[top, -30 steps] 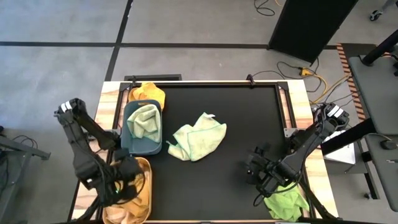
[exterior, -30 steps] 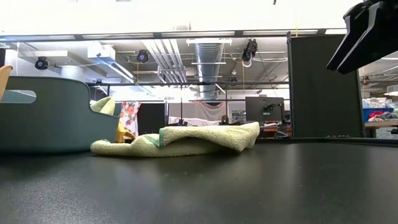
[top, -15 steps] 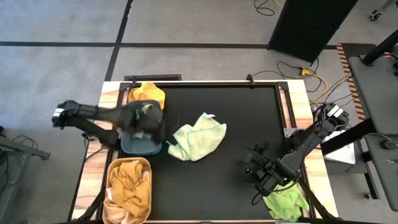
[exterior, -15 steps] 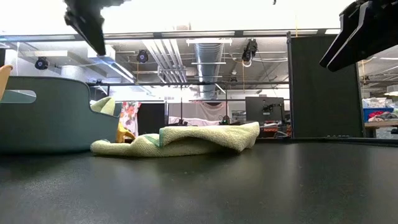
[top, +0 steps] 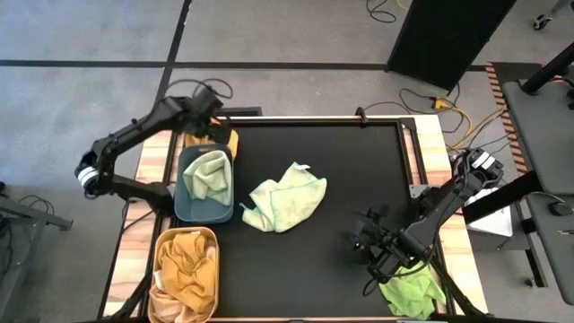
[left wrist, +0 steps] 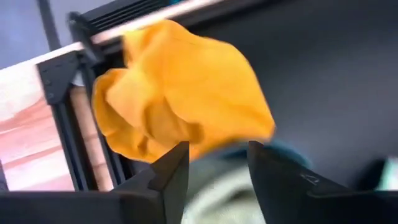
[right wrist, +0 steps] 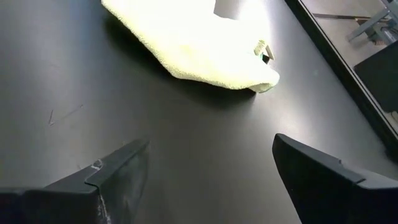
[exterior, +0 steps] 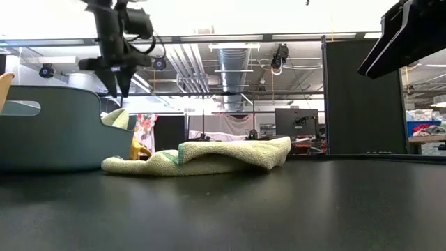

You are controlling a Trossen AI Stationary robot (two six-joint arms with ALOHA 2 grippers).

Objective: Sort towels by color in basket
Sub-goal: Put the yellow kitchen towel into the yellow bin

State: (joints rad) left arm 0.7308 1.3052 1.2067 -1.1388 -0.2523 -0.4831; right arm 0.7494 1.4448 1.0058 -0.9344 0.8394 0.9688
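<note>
A: High view first. Where's the left tool point(top: 213, 106)?

B: Far-left corner of the desk point(top: 359, 197), over the mustard orange towel point(top: 215, 136) that's bunched just beyond the dark basket point(top: 182, 208). I'd say it's lining up to grab that one.

A: What's in the baskets?

B: Dark one holds a pale mint towel point(top: 208, 174); the tan basket point(top: 213, 235) nearer the front holds orange cloths point(top: 183, 269). So colours are partly sorted. A loose mint towel point(top: 285, 198) lies mid-desk, just clear of the dark basket's corner. A lime green towel point(top: 413, 291) sits at the front-right edge, w/ the right tool point(top: 381, 253) just beside it, waiting.

A: Low view?

B: Left tool point(exterior: 117, 82) hangs point-down above the basket point(exterior: 49, 132) wall, fingers close together, nothing in them. The loose towel point(exterior: 209, 157) is a flat, folded heap, soft nap, floppy edges. The dark block top right is the right arm.

A: Left wrist view?

B: Orange towel point(left wrist: 180, 102) fills it: crumpled, plush, rounded folds, against the desk's frame corner. The fingers point(left wrist: 171, 180) stand a narrow gap apart, empty. Bunched like that, a fold should be easy to pinch, I think.

A: Right wrist view?

B: Fingers point(right wrist: 118, 180) spread wide, nothing held, low over bare matte black. The mint towel point(right wrist: 199, 53) is well ahead, thick hem, small tag at its corner.
</note>
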